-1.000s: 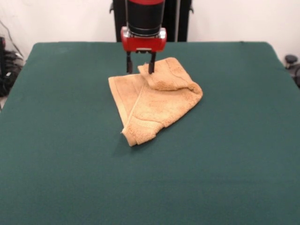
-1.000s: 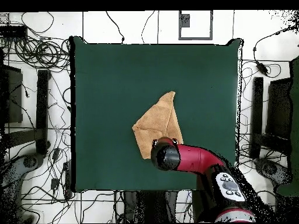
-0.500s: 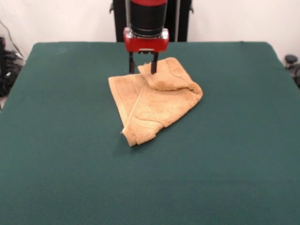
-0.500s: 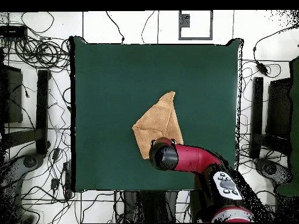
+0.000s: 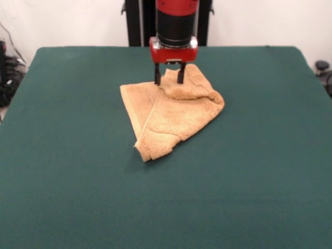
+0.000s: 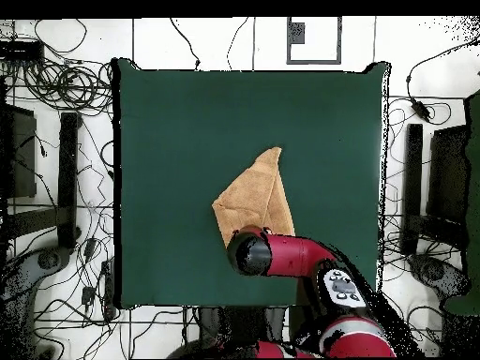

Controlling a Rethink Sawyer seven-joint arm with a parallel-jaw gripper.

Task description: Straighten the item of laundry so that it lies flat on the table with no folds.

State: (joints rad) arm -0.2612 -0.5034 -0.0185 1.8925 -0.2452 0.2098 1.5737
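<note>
Folded terry towel (image 5: pixel 174 111), triangular heap.

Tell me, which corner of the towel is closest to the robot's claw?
The folded-over corner at the back of the towel, directly under the open gripper. The pointed corner faces the camera, far from the gripper.

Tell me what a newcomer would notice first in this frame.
A crumpled tan towel lies folded over itself near the middle of the green table. The red and black arm comes down over the towel's far edge, its tool open with both fingers at the cloth.
</note>
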